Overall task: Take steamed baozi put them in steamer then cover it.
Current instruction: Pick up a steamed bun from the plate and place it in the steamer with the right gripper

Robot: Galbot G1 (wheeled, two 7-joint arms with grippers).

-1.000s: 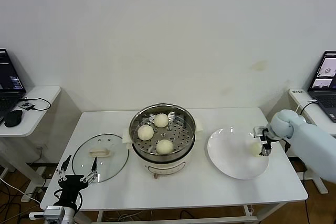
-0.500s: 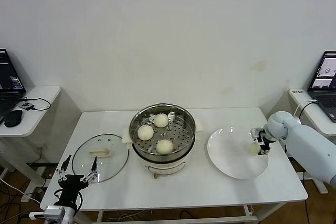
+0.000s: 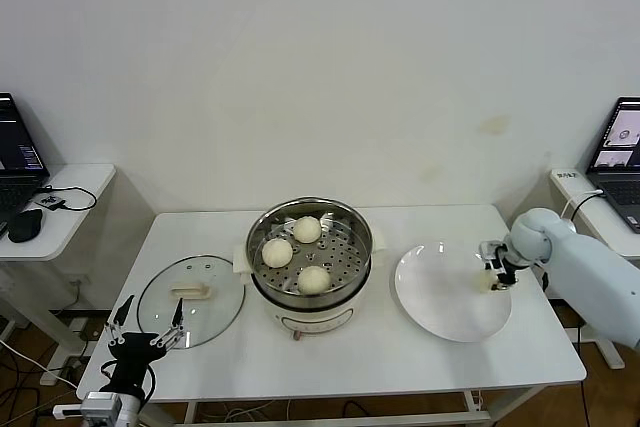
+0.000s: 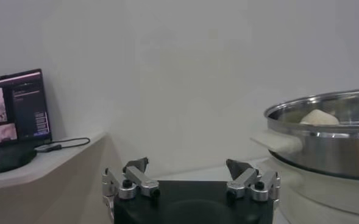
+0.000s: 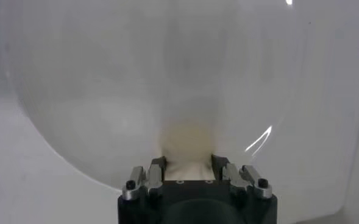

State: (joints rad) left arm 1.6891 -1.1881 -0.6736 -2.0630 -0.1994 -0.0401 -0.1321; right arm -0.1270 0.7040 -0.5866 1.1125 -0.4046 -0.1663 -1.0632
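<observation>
Now the right gripper [image 3: 492, 276] pinches the last baozi [image 5: 190, 159] between its fingers but has not yet raised it off the plate's [image 3: 440, 297] right edge. Three baozi [image 3: 313, 279] already sit in the steamer [image 3: 310, 252]. Left gripper [image 3: 146, 329] hangs spread, near the cover [image 3: 191, 299] on the desk [image 3: 400, 357].

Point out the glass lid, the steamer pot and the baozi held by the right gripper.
glass lid [image 3: 213, 309]: head view, on the clear glass right of its handle.
steamer [image 3: 360, 230]: head view, on the steel rim.
baozi [image 5: 188, 169]: right wrist view, on the bun's surface between the right gripper [image 5: 188, 165] fingers.
</observation>
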